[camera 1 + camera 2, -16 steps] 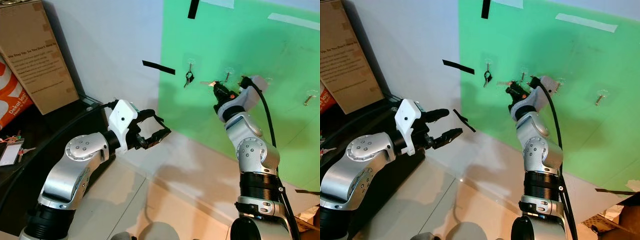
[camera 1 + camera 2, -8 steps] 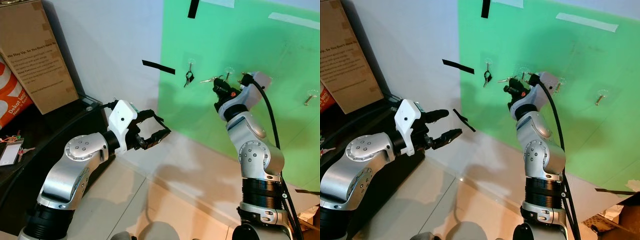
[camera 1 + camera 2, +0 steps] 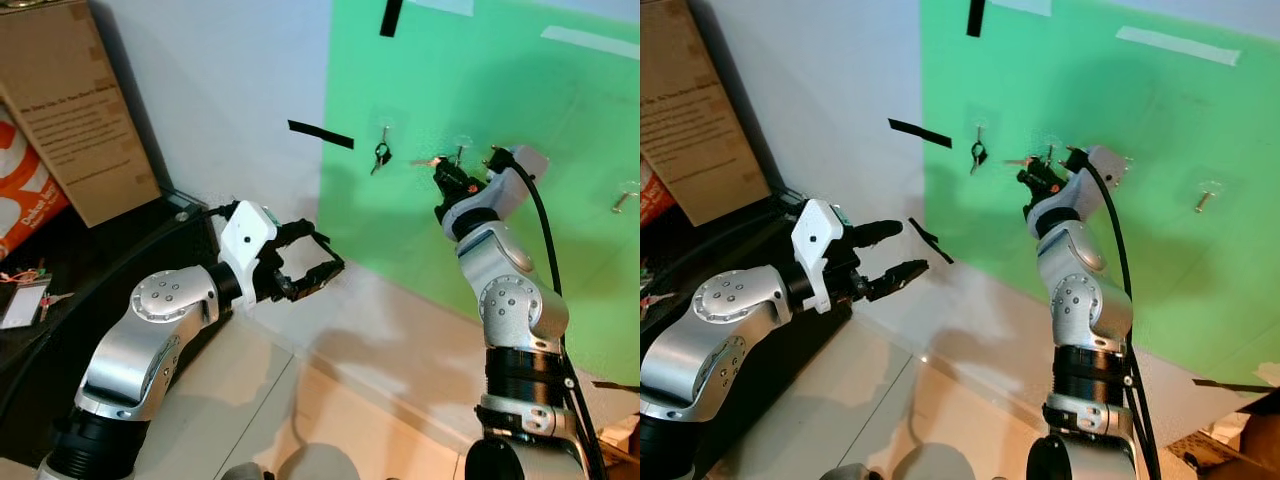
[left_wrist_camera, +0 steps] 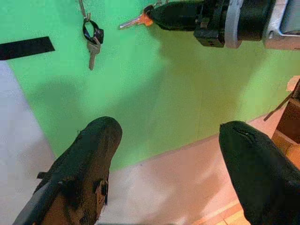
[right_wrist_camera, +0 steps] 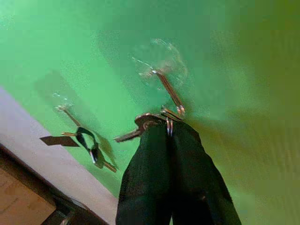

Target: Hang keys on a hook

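Observation:
On the green wall panel (image 3: 560,250) my right gripper (image 3: 446,174) is shut on a ring of keys, with an orange-headed key (image 3: 428,161) sticking out to its left. In the right wrist view the key ring (image 5: 167,121) sits right at the tip of the clear-based metal hook (image 5: 168,89); I cannot tell whether it is over the hook. Another set of keys (image 3: 381,155) hangs from the hook to the left. A third hook (image 3: 622,197) stands further right. My left gripper (image 3: 320,262) is held open lower left, away from the wall, with nothing between its fingers (image 4: 89,154).
A cardboard box (image 3: 75,110) and an orange bag (image 3: 25,200) stand at the left on a dark ledge (image 3: 110,270), with a badge (image 3: 22,302) lying there. Strips of black tape (image 3: 320,133) are stuck on the wall. Tiled floor lies below.
My right gripper has carried the keys up and to the right, from beside the hook to its tip. The left arm has kept still.

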Controlling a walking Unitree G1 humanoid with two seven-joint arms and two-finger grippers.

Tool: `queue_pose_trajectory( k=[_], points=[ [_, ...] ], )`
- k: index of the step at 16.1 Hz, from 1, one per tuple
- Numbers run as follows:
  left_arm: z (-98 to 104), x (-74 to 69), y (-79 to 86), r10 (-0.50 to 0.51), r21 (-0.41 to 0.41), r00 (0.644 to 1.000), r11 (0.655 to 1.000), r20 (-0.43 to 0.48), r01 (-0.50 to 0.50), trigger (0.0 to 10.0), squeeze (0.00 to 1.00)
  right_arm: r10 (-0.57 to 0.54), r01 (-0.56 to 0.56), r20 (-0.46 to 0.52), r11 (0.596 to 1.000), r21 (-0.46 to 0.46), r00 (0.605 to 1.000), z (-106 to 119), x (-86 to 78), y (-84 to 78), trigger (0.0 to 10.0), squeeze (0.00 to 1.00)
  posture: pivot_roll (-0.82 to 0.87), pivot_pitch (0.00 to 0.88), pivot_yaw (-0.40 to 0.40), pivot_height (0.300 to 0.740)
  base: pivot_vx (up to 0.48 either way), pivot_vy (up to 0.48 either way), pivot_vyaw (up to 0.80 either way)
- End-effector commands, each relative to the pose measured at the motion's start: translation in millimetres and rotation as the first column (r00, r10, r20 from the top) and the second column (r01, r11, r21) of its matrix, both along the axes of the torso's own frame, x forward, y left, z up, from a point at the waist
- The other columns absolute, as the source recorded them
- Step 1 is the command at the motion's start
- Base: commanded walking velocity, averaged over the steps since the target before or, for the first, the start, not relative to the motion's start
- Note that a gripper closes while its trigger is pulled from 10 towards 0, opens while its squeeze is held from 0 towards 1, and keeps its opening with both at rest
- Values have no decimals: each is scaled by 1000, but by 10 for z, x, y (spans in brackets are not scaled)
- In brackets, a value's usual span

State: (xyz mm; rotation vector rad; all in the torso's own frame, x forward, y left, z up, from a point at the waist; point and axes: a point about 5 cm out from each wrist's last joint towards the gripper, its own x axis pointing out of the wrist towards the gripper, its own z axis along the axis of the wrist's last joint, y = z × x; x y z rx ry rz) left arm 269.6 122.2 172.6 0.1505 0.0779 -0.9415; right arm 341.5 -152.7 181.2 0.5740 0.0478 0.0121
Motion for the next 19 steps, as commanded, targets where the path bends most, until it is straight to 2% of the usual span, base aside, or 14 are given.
queue_pose_trajectory(
  k=[1,5,7,8,11,19],
  points=[
    [27,-20,-21,-16,6,1000,1000,6,16,10000,0,-56,55,10,998,28,998,38,22,-109,10000,0,16,0,-29,740,0,0,0],
    [28,-27,-19,-17,6,1000,1000,5,17,10000,0,-74,74,8,996,45,997,29,35,-141,10000,0,19,0,-32,740,0,0,0],
    [32,-29,-17,-22,8,1000,1000,3,22,10000,0,-42,42,-6,999,12,999,-14,2,-107,10000,0,18,0,-30,740,0,0,0],
    [31,-29,-17,-23,8,1000,1000,4,23,10000,0,-13,14,9,999,-34,1000,-9,-34,-69,10000,0,18,0,-30,740,0,0,0],
    [38,-23,-20,-24,8,1000,1000,4,24,10000,0,12,-6,70,996,-92,997,81,-104,-28,10000,0,16,0,-25,740,0,0,0],
    [42,-12,-40,-32,5,999,999,1,32,10000,0,20,-5,116,991,-133,993,197,-184,-33,10000,0,8,0,-19,740,0,0,0]
  ],
)
